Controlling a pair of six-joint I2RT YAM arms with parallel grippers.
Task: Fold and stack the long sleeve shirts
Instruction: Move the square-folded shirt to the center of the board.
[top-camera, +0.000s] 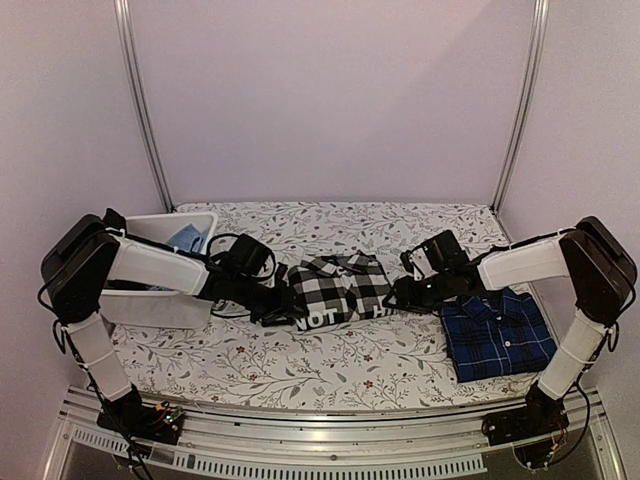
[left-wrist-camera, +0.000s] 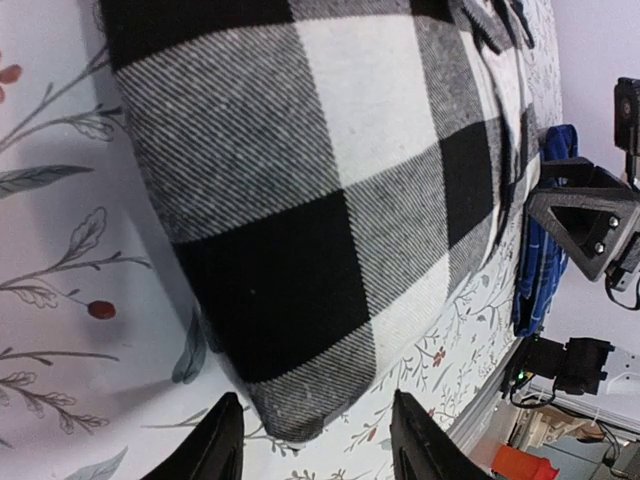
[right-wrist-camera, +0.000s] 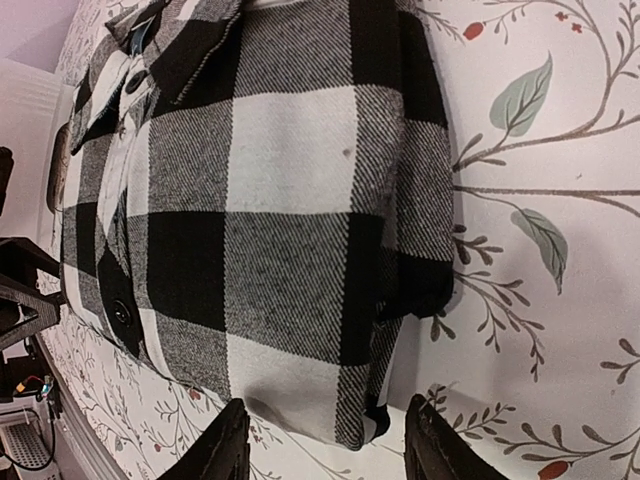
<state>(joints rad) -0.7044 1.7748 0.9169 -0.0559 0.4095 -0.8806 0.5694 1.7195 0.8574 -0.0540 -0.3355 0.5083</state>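
The left jaws stand apart, low over the table. A corner of the folded black-and-white check shirt reaches just between their tips, unclamped. The right jaws are also apart, at the opposite edge of that shirt, gripping nothing. The shirt lies button side up in the middle of the floral-print table. The navy plaid shirt lies folded further right, apart from it. A white bin sits at the table's left edge.
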